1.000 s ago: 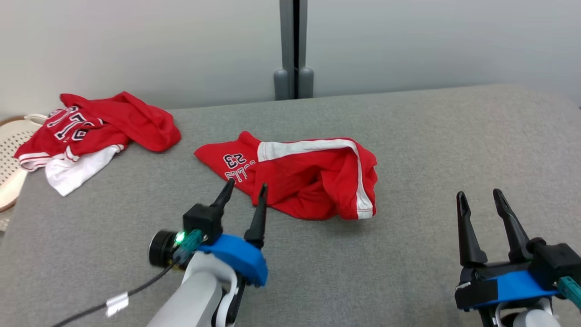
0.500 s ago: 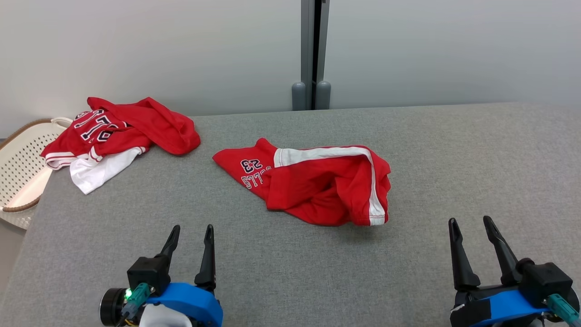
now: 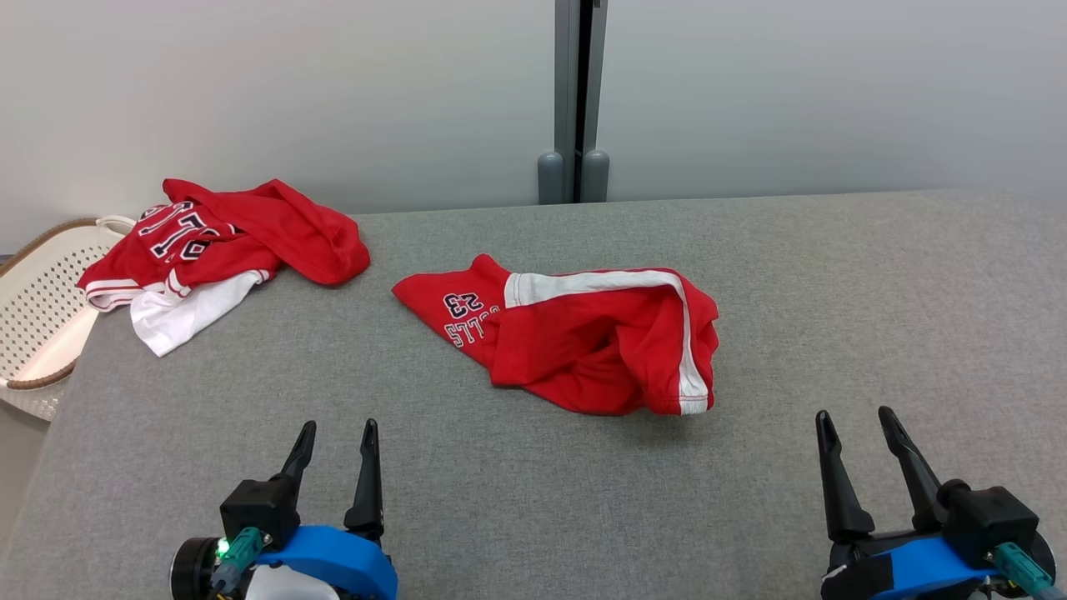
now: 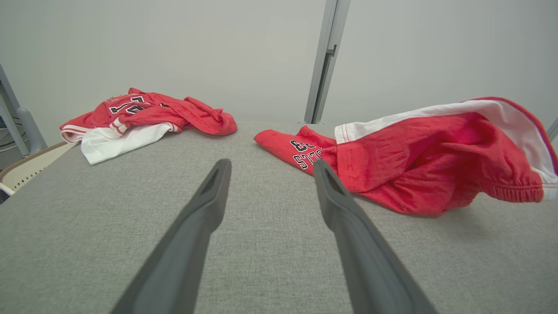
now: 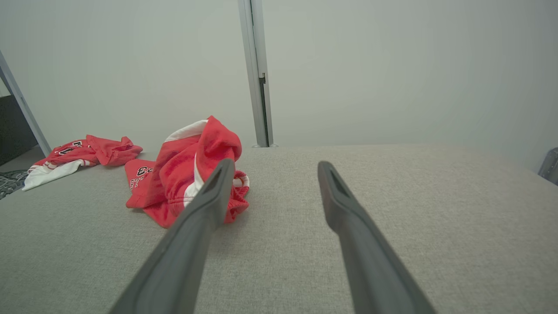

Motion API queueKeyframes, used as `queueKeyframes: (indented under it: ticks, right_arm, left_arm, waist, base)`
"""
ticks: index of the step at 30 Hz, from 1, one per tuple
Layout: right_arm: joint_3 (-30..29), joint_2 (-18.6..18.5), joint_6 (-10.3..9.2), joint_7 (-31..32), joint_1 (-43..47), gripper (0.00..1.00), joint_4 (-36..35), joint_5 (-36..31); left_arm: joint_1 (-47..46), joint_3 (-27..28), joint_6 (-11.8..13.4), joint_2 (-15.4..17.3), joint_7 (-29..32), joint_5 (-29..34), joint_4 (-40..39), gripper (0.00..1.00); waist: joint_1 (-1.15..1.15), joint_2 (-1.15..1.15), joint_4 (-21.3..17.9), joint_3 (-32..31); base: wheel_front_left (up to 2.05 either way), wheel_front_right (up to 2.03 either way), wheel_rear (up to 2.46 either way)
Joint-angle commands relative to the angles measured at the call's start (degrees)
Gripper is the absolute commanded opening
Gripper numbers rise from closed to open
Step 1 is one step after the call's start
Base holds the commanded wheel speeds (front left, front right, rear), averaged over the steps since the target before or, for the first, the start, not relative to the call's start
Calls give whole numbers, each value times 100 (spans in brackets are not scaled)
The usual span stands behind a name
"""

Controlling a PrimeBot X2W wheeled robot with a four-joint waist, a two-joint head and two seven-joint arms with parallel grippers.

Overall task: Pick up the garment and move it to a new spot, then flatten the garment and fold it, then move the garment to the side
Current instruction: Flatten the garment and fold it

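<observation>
The garment (image 3: 583, 342), soft red knit shorts with a white side stripe, lies rumpled at the centre of the grey, felt-like surface (image 3: 834, 275). The left pincer (image 3: 338, 427) at 7 o'clock and the right pincer (image 3: 854, 414) at 5 o'clock stand parted, both empty. A red-and-white jersey heap (image 3: 225, 242) lies at 10 o'clock, near a perforated white basket (image 3: 37, 317). Behind is a plain pale wall (image 3: 250, 83).
</observation>
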Motion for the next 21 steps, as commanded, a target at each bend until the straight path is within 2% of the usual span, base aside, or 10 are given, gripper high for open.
queueKeyframes:
  ticks: [1,9,15,21]
  right_arm:
    - [3,-6,1,-18,53,100,10,-25]
    - [-28,-5,1,-18,36,100,54,-47]
    - [-21,-5,1,-18,-322,100,167,-197]
    - [204,-7,1,-19,-901,100,954,-280]
  left_arm:
    - [31,36,-41,-10,-27,42,13,100]
    - [31,161,-128,-102,-27,175,60,100]
    - [-65,209,-184,-172,-27,275,56,100]
    - [-206,219,-259,-280,-27,350,-9,100]
  waist:
    - [0,-1,-3,4]
    - [0,-1,25,48]
    - [0,-1,107,199]
    - [0,-1,311,449]
  base:
    - [0,0,0]
    - [0,0,0]
    - [0,0,0]
    - [0,0,0]
